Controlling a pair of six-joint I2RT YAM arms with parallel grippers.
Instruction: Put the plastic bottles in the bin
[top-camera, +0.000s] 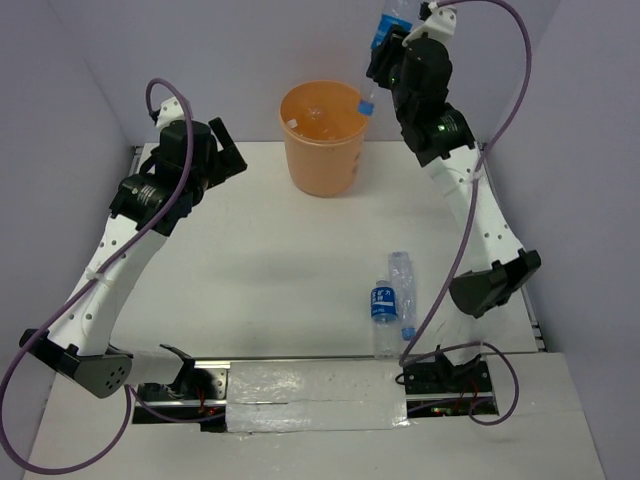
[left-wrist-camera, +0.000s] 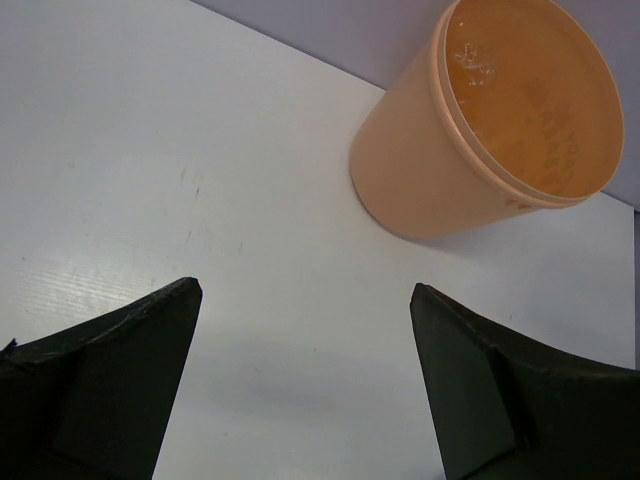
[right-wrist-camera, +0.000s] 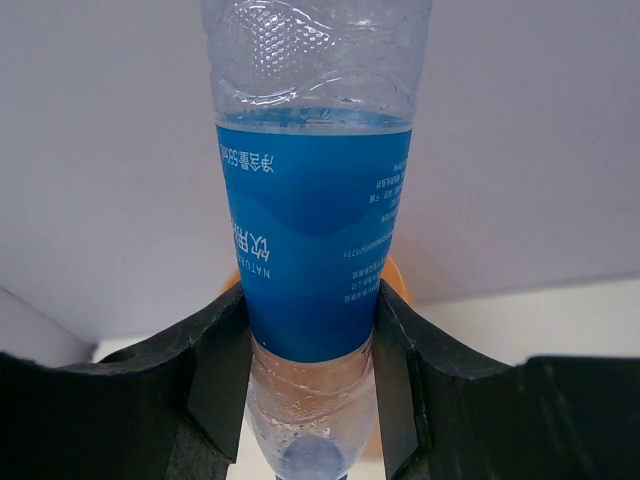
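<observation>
Right pincer (right-wrist-camera: 310, 305) clamped on blue-labelled bottle (right-wrist-camera: 312, 230), cap down over bin (top-camera: 320, 160) | left pincer (left-wrist-camera: 305, 300) wide apart

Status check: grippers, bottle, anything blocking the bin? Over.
Left gripper open, empty, near the bin. Right gripper shut on a blue-labelled bottle, cap down above the bin. Two bottles lie on the table. Nothing blocking the drop.

Robotics lab test cell: white tabletop (top-camera: 260, 260) boxed by plain walls (top-camera: 250, 50) left, right, far; left arm (top-camera: 110, 270) and right arm (top-camera: 480, 215) bolted to near-edge rail (top-camera: 310, 395), purple cables (top-camera: 166, 81) trailing.
</observation>
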